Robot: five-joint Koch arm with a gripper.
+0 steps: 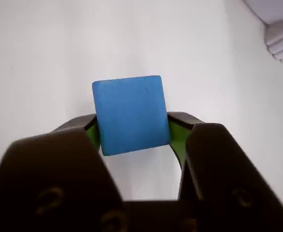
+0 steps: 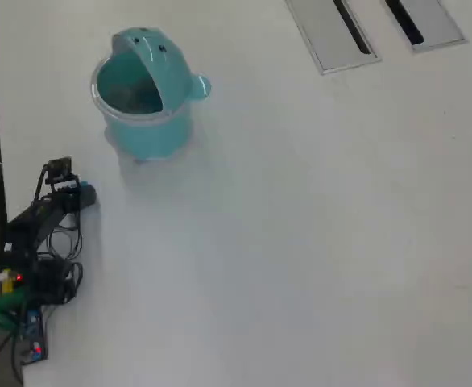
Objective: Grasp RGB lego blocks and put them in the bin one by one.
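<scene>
We find the end effector (image 1: pixel 134 137) closed on the blue block (image 1: pixel 130 114), which sits between the green-lined jaws with only its lower sides pinched; most of the cube stands clear of the pads. In the overhead view the block (image 2: pixel 85 193) is held near the left edge of the table (image 2: pixel 300 242), short of the bin (image 2: pixel 143 121), which stands toward the far left corner. We judge the shallow pinch the main risk: the cube could pivot or slip out in transit. A second risk is releasing against the bin's domed lid or rim, so the block bounces onto the table.
</scene>
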